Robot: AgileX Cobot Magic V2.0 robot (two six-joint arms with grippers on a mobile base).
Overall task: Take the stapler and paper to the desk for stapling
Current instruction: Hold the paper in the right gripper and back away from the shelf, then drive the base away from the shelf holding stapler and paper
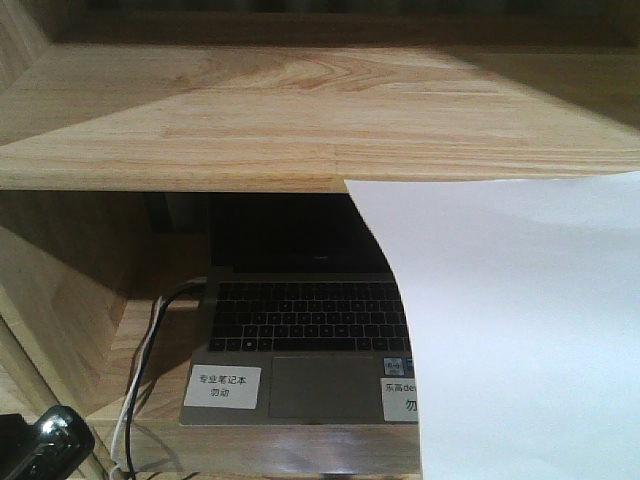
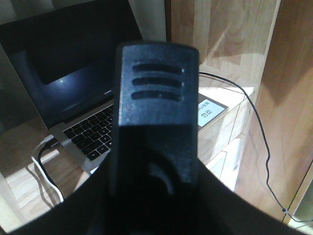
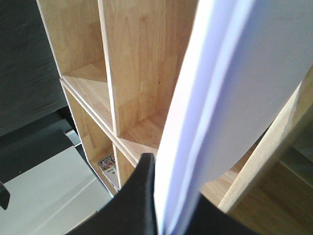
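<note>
Mid-carry, I judge: the right gripper (image 3: 164, 215) has its jaws pinched on the paper (image 1: 520, 320) right of the laptop (image 1: 300, 320), the left gripper (image 2: 156, 205) seemingly clamps the stapler (image 2: 156, 83) left of it, and both next need setting on the tabletop.

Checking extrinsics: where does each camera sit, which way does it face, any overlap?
Front-facing: before the shelf, looking in at the open laptop; paper at right, dark robot part lower left.
Left wrist: looks along the left end effector down at the laptop.
Right wrist: looks along the right end effector, shut on the paper, toward shelf compartments.
Shared: laptop, front and left wrist; paper, front and right wrist.
</note>
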